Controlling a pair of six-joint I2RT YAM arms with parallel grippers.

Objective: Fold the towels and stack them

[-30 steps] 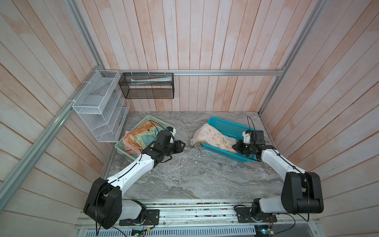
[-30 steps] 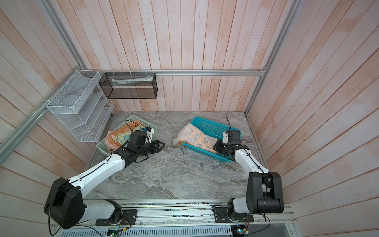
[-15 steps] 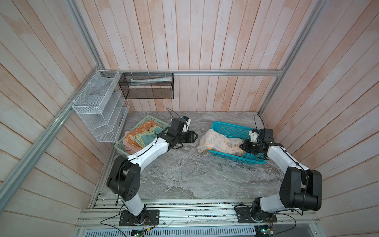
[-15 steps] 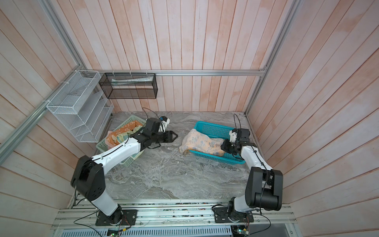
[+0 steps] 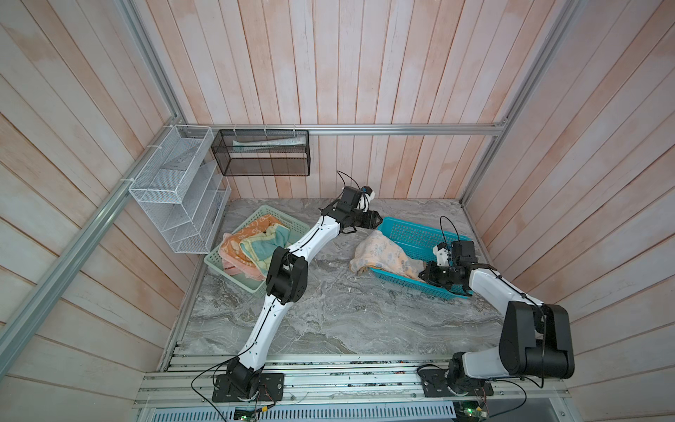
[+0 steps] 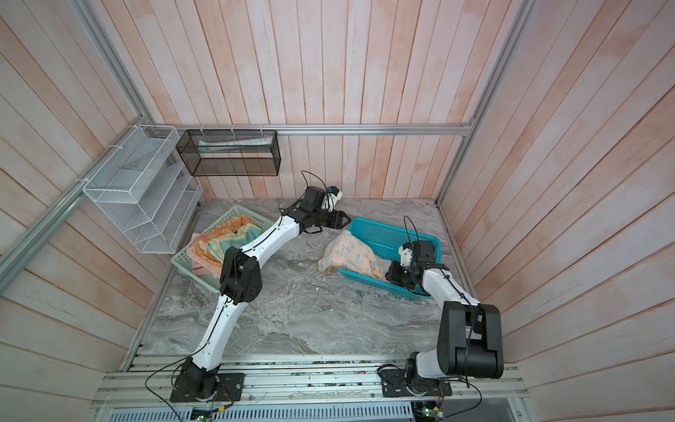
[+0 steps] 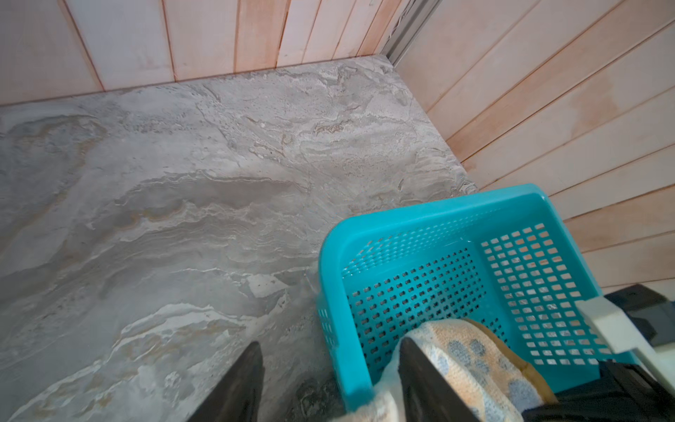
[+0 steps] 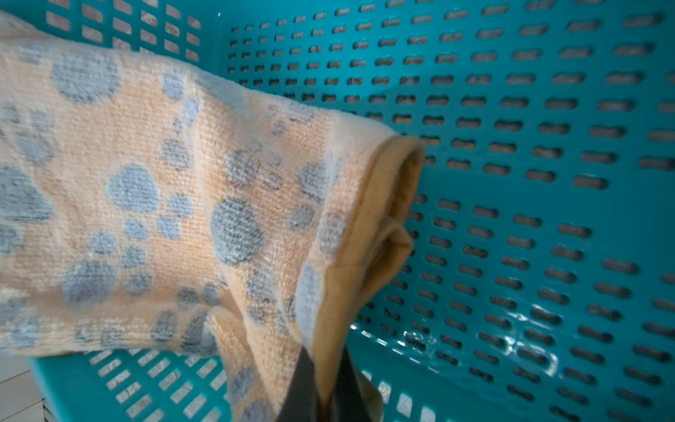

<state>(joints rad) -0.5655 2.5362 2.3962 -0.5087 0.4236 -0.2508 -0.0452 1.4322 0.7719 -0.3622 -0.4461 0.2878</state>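
Jaws of the right gripper (image 8: 321, 383) clench the brown edging of the paw-print towel (image 8: 146, 182) inside the teal basket (image 5: 420, 235). From that pinch the towel crosses the basket's rim and drapes onto the desk (image 5: 347, 310) just outside the basket, as both top views show. Jaws of the left gripper (image 7: 328, 343) stand spread and grasp nothing; this gripper hovers just beside the basket corner farthest from the right gripper. Remaining towels (image 5: 252, 244) lie heaped in the mint-green basket (image 5: 235, 283), well apart from the teal basket.
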